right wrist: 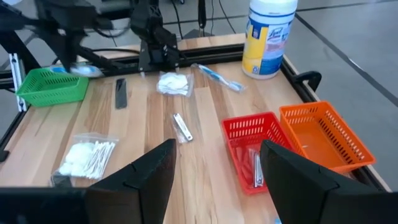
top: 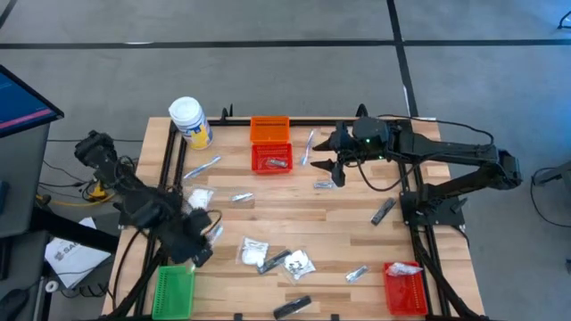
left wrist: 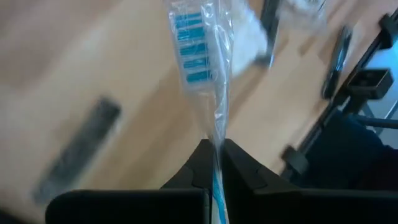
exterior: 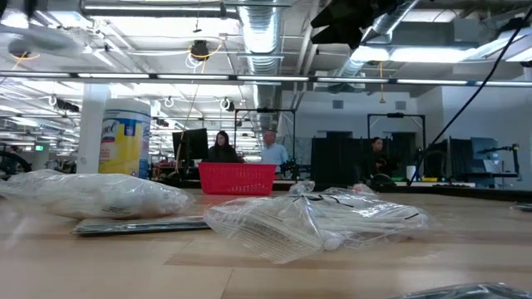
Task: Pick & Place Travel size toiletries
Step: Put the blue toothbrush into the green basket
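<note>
Pinched between the left end effector's point(left wrist: 214, 163) closed fingers, a wrapped toothbrush point(left wrist: 198, 68) points lengthwise away; the green basket point(top: 175, 292) sits just beside, at the worktop's point(top: 339, 223) front-left corner. Right end effector point(right wrist: 214, 165) hovers spread, empty.

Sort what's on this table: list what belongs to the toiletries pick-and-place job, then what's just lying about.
Job:
wrapped toothbrush, clamped in the left gripper
cotton swab bag
white packet
dark slim tube
foil sachet
second toothbrush
green basket, red basket, orange basket

Lying about:
wipes canister
right gripper, open and waiting
</note>
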Robot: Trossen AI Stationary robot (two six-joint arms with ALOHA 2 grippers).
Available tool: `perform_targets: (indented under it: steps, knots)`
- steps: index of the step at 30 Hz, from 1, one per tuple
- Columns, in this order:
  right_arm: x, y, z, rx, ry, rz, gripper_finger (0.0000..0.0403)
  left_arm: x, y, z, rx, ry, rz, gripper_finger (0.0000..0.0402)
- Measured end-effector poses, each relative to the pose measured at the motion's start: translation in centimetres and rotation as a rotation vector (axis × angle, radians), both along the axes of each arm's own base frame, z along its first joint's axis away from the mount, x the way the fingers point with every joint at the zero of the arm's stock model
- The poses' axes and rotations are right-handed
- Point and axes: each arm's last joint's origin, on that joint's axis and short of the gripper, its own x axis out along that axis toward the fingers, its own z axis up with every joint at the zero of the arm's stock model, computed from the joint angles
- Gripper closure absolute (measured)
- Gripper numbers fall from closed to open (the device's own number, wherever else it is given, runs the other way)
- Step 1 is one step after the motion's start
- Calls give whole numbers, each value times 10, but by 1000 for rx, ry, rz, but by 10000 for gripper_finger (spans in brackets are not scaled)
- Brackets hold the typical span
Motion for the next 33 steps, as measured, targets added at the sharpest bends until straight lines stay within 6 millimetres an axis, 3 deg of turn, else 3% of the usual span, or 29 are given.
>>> perform_targets:
  steps: [8,18,25,33]
  knots:
    - [0,0,0,-1,-4,-1,178,-25,-48,-1,-108,240,143,400]
    - [0,0,0,-1,-3,-1,178,-42,-92,-36,28,239,225,400]
    - [1,0,1,-2,-10,-1,178,-48,-104,-50,39,336,233,400]
    - [0,0,1,-3,-10,-1,178,-53,-109,-53,50,322,194,399]
